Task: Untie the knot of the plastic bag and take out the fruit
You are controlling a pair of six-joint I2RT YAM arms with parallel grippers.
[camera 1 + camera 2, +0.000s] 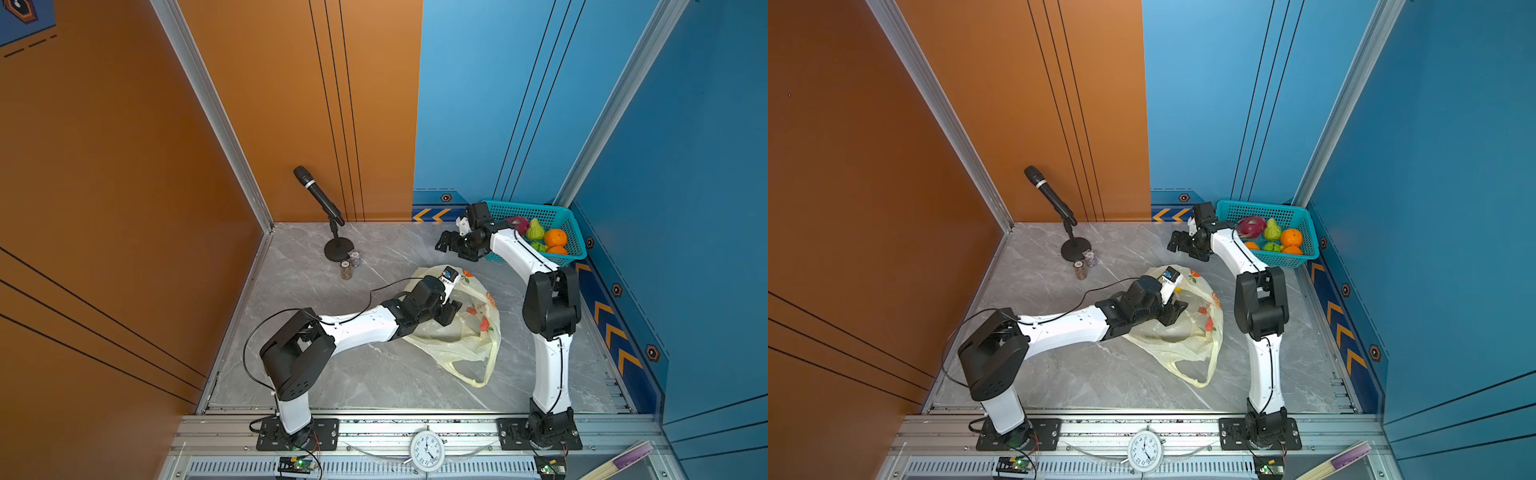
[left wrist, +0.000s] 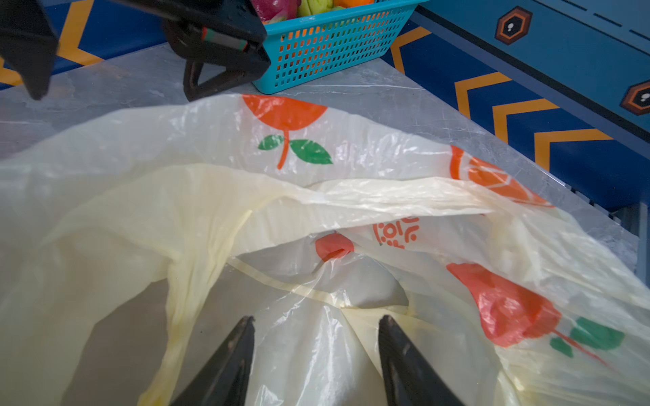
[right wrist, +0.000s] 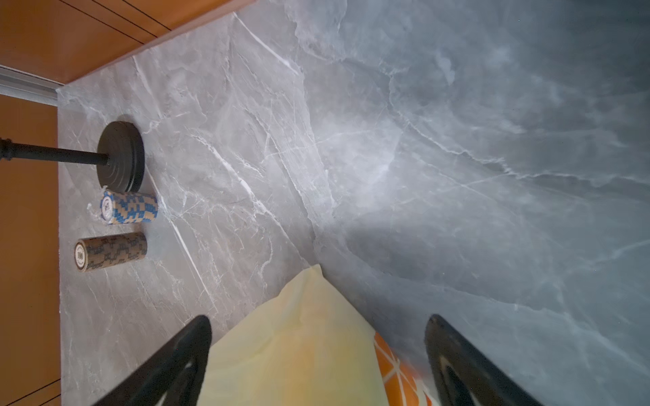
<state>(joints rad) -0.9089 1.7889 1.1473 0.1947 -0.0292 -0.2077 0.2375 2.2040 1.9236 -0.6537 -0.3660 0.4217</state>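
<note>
Table [image 1: 353, 386] front open; plastic bag [image 1: 469, 336] mid-table; microphone stand [image 1: 338, 249] far-left.

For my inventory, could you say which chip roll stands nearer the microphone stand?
The blue-checked roll, right beside the stand's base; the plain brown roll stands farther off.

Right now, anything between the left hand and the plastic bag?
Nothing visible. The left hand, jaws apart, sits right over the plastic bag; the right hand is off beside the basket.

Left arm stretched low, left hand [image 2: 316, 318] part-spread, right hand [image 3: 319, 318] raised, fingers wide apart
</note>
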